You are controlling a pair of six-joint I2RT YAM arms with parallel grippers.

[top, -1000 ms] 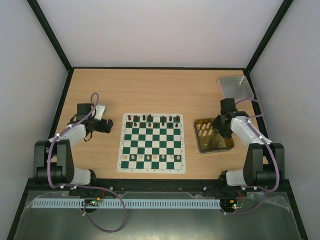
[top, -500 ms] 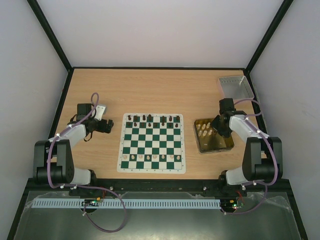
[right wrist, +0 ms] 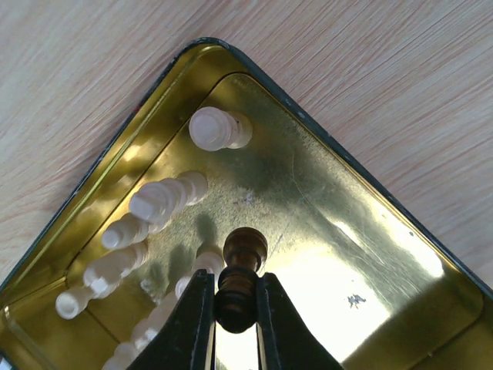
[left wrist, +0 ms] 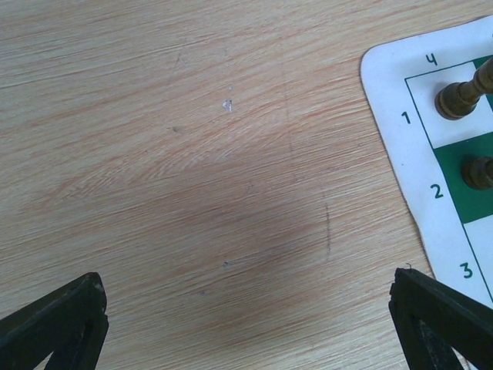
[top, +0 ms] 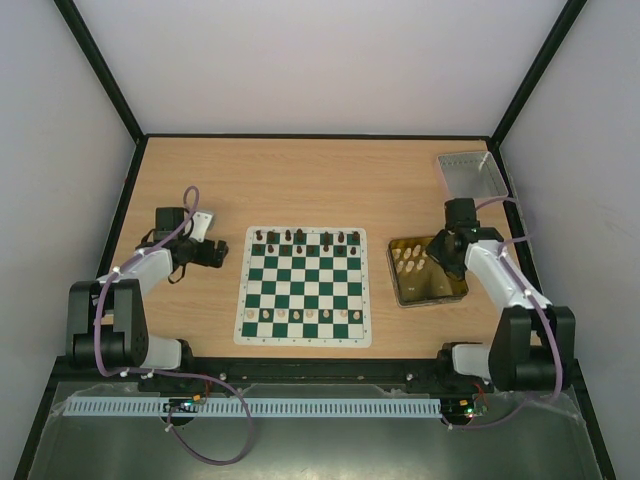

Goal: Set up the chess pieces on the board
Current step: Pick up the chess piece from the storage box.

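The green and white board (top: 305,285) lies mid-table, with dark chess pieces (top: 300,237) along its far row and cream ones (top: 300,314) along its near row. My right gripper (right wrist: 233,279) is over the gold tin (right wrist: 362,231) and shut on a dark brown piece (right wrist: 245,245). Several cream pieces (right wrist: 158,202) lie in the tin beside it. In the top view the right gripper (top: 442,252) hangs over the tin's right half. My left gripper (left wrist: 245,281) stands open over bare wood, left of the board's corner (left wrist: 397,116), where two dark pieces (left wrist: 461,98) stand.
A grey tray (top: 470,172) sits at the back right corner. The gold tin (top: 447,292) lies just right of the board. The left gripper (top: 212,252) rests low beside the board's left edge. Black frame rails border the table.
The right gripper's jaws have closed onto the dark brown piece in the tin, and the right arm's elbow has swung slightly outward. The left arm has not moved.
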